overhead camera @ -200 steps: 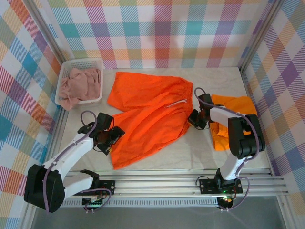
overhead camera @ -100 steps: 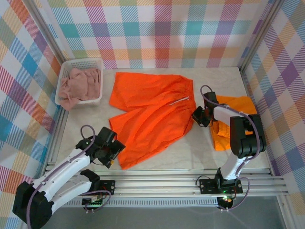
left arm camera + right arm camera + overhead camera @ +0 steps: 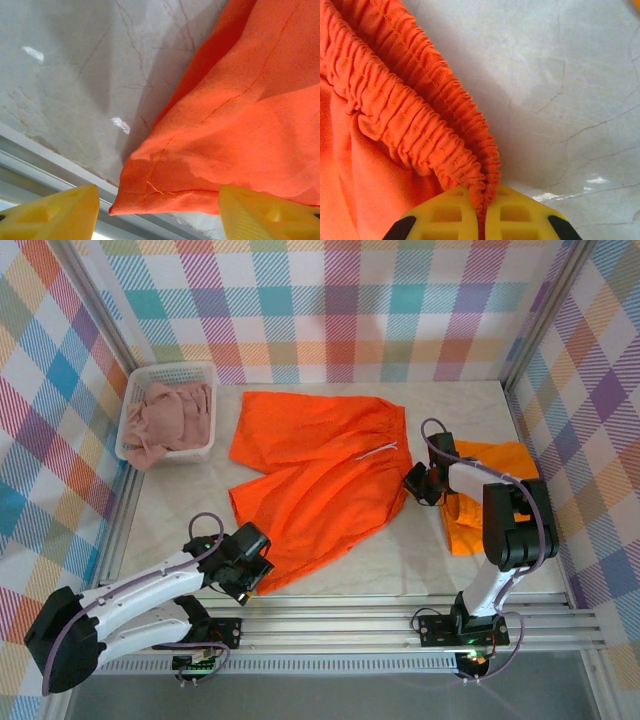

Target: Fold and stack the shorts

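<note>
Centre of worktop (image 3: 400, 555): spread orange shorts (image 3: 310, 480) lie flat, waistband (image 3: 420, 115) at the right, legs pointing left, long axis left-right. The right fingers (image 3: 445, 215) are clenched on the waistband. The left fingers (image 3: 65, 212) are apart, straddling the hem corner (image 3: 150, 190). Far right: folded orange shorts (image 3: 500, 455). Pink shorts (image 3: 170, 420) bunched in white basket (image 3: 165, 370).

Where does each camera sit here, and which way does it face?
Top external: above and behind the bases, looking down on the table; both arms show.
Left wrist: on the left arm, facing a leg corner of the spread orange shorts; left gripper fingers apart.
Right wrist: facing their waistband; right gripper shut on it.
Shared: all three see those shorts.
</note>
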